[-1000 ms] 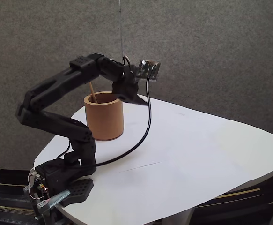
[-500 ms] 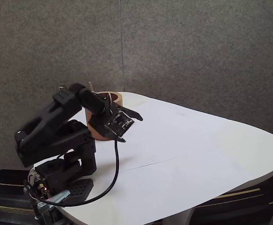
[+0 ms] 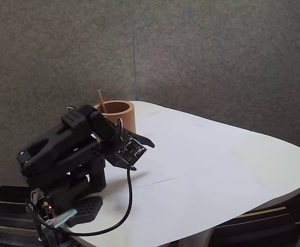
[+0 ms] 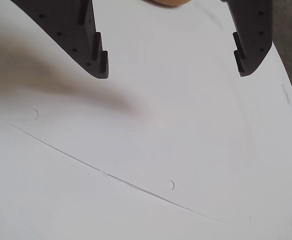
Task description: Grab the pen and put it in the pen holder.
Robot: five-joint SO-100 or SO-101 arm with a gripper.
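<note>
Pen [image 3: 100,100]: thin tan stick, leaning inside brown pen holder [image 3: 125,114] behind the jaws, which gape wide and empty.

The cup [image 3: 120,114] is plain terracotta brown, the pen [image 3: 101,100] tan. The arm [image 3: 62,149] and its cable [image 3: 127,206] are black, the fingers [image 4: 80,35] dark grey. The counter [image 3: 216,170] is white, crossed by a thin dark line; the wall [image 3: 216,56] is speckled grey.
</note>
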